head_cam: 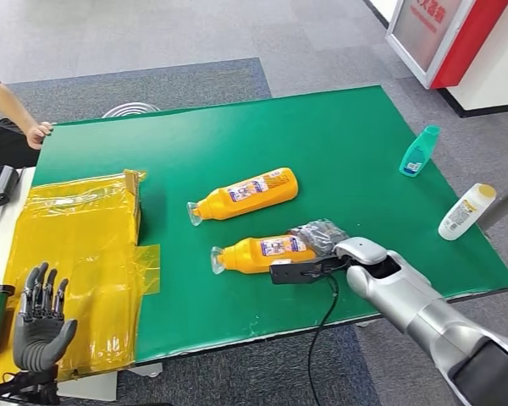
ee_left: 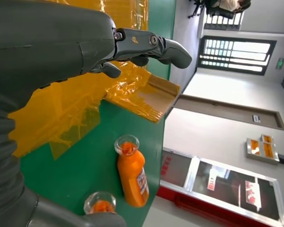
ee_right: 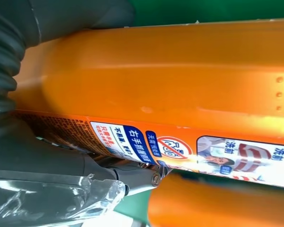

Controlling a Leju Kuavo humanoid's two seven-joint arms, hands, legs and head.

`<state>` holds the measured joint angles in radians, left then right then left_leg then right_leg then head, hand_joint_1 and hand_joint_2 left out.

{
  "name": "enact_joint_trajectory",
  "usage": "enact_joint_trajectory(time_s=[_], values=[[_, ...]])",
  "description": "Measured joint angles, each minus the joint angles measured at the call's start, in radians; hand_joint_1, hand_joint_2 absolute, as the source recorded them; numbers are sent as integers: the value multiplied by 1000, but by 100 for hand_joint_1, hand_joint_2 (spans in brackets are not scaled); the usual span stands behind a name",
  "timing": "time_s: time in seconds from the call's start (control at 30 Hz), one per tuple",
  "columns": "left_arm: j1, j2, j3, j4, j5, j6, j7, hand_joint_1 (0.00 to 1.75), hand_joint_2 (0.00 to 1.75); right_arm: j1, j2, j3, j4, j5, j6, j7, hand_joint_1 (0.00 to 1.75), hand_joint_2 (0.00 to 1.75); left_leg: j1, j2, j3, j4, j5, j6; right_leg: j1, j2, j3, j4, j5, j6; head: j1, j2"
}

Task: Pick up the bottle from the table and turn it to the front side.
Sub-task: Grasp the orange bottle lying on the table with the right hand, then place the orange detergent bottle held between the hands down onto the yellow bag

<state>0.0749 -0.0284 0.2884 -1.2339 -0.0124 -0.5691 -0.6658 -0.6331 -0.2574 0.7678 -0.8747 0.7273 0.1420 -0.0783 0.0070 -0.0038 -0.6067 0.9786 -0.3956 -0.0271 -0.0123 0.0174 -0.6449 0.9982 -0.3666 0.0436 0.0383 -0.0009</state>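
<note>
Already the right hand (head_cam: 328, 245) sits at the base of the nearer orange bottle (head_cam: 264, 253), fingers wrapped against its body. It lies flat across the desk (head_cam: 367, 135), cap toward the spread, empty left hand (head_cam: 41, 326), well apart.

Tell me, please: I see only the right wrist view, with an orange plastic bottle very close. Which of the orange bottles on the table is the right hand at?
Observer: The nearer one. In the head view the right hand is at the base end of the nearer orange plastic bottle; the farther orange plastic bottle lies apart behind it.
Operator: Is it lifted?
Observer: It appears to lie on the green table, not yet lifted.
Operator: And the left hand?
Observer: The left hand holds nothing, fingers apart, over the yellow plastic sheet.
</note>
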Motion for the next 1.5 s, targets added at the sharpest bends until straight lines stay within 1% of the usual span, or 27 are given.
enact_joint_trajectory(time_s=[0.1,0.17,0.23,0.3,0.37,0.43,0.5,0.6,0.7,0.87,1.1,1.23,1.27,1.3,1.37,1.4,1.43,1.5], values=[[32,-17,8,-33,-8,-56,0,0,175,83,12,-37,-106,2,-90,5,175,175,0,0,0,0,-1,0,0,0,0,0,-1,0,0,0],[55,-37,2,-63,-30,-79,6,0,175,157,39,-68,-192,16,-132,6,175,175,0,0,0,0,-2,0,1,0,0,0,-3,-1,0,0],[76,-58,-19,-95,-45,-78,30,0,175,229,79,-96,-270,28,-163,-4,175,175,1,0,0,0,-3,0,1,0,0,0,-4,-1,0,0],[91,-73,-60,-119,-34,-62,69,0,175,290,126,-121,-331,29,-193,-23,175,175,1,0,0,0,-3,0,1,0,0,0,-5,0,0,0],[99,-82,-118,-135,-1,-38,102,0,175,344,179,-139,-376,17,-224,-45,175,175,1,0,0,0,-3,-1,1,0,0,0,-5,0,0,0],[101,-83,-179,-147,38,-9,122,0,175,387,231,-148,-405,2,-249,-60,175,175,1,0,0,0,-4,-1,1,0,0,0,-5,0,0,0],[101,-80,-231,-159,72,15,131,0,175,418,269,-151,-420,-12,-264,-70,175,175,1,0,0,0,-4,-1,1,0,0,0,-5,0,0,0],[102,-70,-289,-173,110,27,134,0,175,451,308,-158,-430,-34,-277,-85,175,175,1,0,0,0,-3,-1,1,0,0,0,-5,0,0,0],[103,-63,-320,-190,145,16,148,0,175,474,334,-164,-428,-56,-292,-111,175,175,1,0,0,0,-3,-1,1,0,0,0,-5,0,0,0],[93,-58,-382,-228,233,-8,228,0,175,482,367,-163,-367,-98,-342,-174,175,175,1,0,0,0,-3,-1,1,0,0,0,-5,0,0,0],[72,-43,-457,-246,272,-24,258,0,175,472,396,-144,-278,-87,-370,-180,175,175,1,0,0,0,-3,-1,1,0,0,0,-5,0,0,0],[55,-23,-506,-247,294,-25,272,1,175,451,410,-113,-213,-46,-427,-179,175,175,1,0,0,0,-3,-1,1,0,0,0,-5,0,0,0],[51,-16,-515,-247,297,-22,272,12,175,446,413,-106,-199,-34,-441,-178,175,175,1,0,0,0,-3,-1,1,0,0,0,-5,0,0,0],[48,-8,-525,-247,298,-16,272,48,175,441,415,-99,-185,-24,-454,-177,175,175,1,0,0,0,-3,-1,1,0,0,0,-5,0,0,0],[44,7,-544,-247,286,5,272,135,175,434,419,-90,-159,-14,-472,-175,175,175,1,0,0,0,-3,-1,1,0,0,0,-5,0,0,0],[44,14,-552,-247,273,21,272,168,175,432,420,-87,-149,-13,-479,-175,175,175,1,0,0,0,-3,-1,1,0,0,0,-5,0,0,0],[43,19,-558,-247,257,41,272,175,175,432,420,-85,-141,-13,-484,-175,175,175,1,0,0,0,-3,-1,1,0,0,0,-5,0,0,0],[43,26,-571,-247,225,81,271,175,175,431,421,-82,-129,-14,-494,-175,175,175,1,0,0,0,-3,-1,1,0,0,0,-5,0,0,0]])
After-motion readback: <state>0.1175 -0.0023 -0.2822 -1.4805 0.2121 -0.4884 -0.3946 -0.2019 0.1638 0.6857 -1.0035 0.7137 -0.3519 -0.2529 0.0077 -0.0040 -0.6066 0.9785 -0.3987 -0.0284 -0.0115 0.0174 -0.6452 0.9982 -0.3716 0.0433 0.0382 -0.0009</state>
